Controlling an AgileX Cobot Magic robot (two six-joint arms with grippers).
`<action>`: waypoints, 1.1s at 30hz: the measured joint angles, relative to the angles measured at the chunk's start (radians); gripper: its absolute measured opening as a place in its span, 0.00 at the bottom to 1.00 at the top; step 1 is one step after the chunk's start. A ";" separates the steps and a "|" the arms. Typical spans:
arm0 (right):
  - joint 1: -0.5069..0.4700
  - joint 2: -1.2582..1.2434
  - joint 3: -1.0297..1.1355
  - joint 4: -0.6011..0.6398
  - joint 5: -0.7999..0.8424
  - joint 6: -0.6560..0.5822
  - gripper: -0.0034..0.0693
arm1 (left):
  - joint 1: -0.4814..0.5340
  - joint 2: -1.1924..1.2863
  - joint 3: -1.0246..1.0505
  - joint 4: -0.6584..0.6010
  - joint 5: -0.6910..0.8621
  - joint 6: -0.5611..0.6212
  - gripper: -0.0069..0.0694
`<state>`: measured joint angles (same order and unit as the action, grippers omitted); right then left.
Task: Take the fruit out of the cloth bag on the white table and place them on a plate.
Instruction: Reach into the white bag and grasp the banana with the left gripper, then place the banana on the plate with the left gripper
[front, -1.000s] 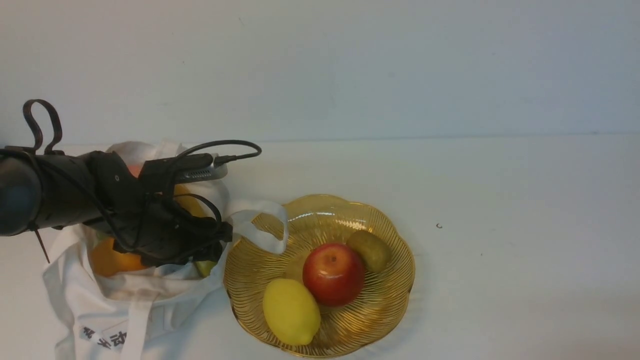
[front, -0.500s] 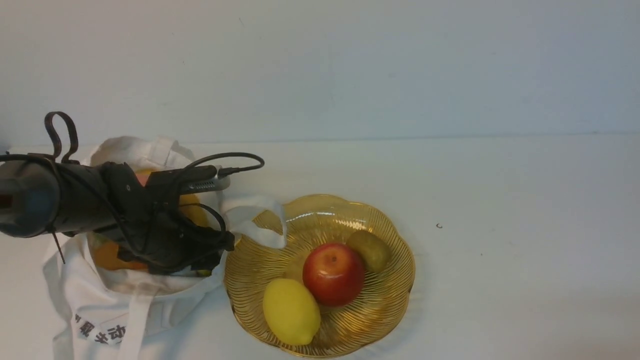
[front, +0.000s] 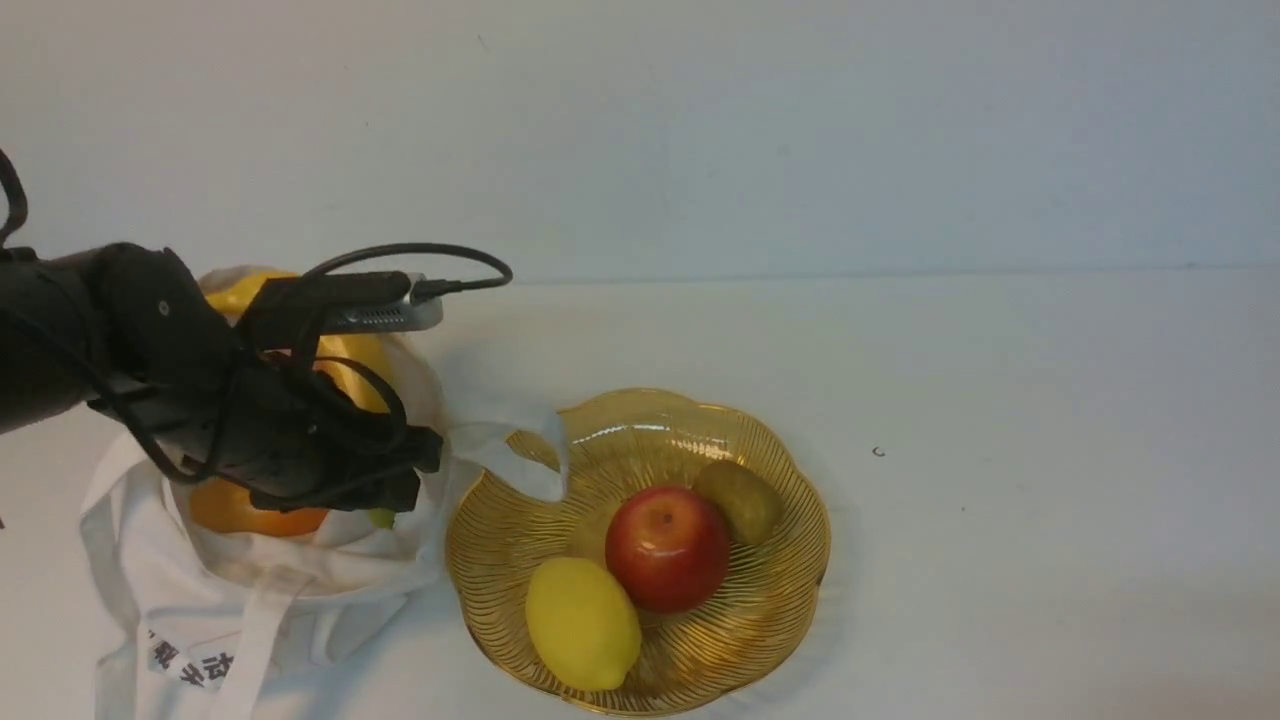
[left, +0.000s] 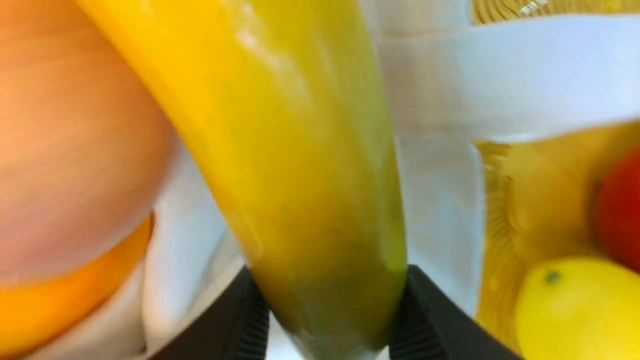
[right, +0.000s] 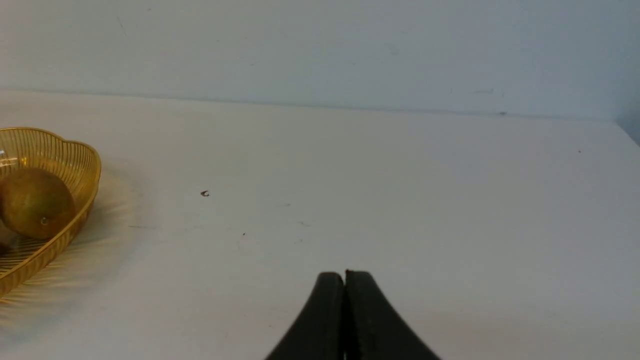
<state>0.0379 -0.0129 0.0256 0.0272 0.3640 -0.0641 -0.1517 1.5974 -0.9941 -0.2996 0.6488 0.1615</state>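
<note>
The white cloth bag (front: 300, 585) lies at the front left of the white table (front: 1000, 400). My left gripper (front: 395, 480) is over the bag's mouth, shut on the greenish end of the yellow banana (front: 352, 362). In the left wrist view the banana (left: 300, 150) sits between both black fingers (left: 430, 325), with the pink peach (left: 65, 150) and the orange fruit (left: 50, 310) beside it. The orange fruit (front: 250, 515) shows in the bag. The golden plate (front: 800, 480) is right of the bag. My right gripper (right: 345, 280) is shut and empty above bare table.
The plate holds a red apple (front: 667, 548), a yellow lemon (front: 582, 622) and a brown-green fruit (front: 740, 500). A bag strap (front: 520, 450) lies over the plate's left rim. A tiny dark speck (front: 877, 452) sits right of the plate.
My left arm has risen and drawn back to the left with the banana in its grip; the banana's yellow top now shows above the bag. The strap shifted slightly.
</note>
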 joint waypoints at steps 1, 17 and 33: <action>0.000 0.000 0.000 0.000 0.000 0.000 0.03 | 0.000 -0.012 -0.017 0.004 0.036 0.000 0.46; 0.000 0.000 0.000 0.000 0.000 0.000 0.03 | 0.000 -0.155 -0.284 0.061 0.565 0.013 0.46; 0.000 0.000 0.000 0.000 0.000 0.000 0.03 | -0.374 0.018 -0.328 0.135 0.548 0.171 0.46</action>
<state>0.0379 -0.0129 0.0256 0.0272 0.3640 -0.0641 -0.5253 1.6154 -1.3222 -0.1644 1.1971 0.3323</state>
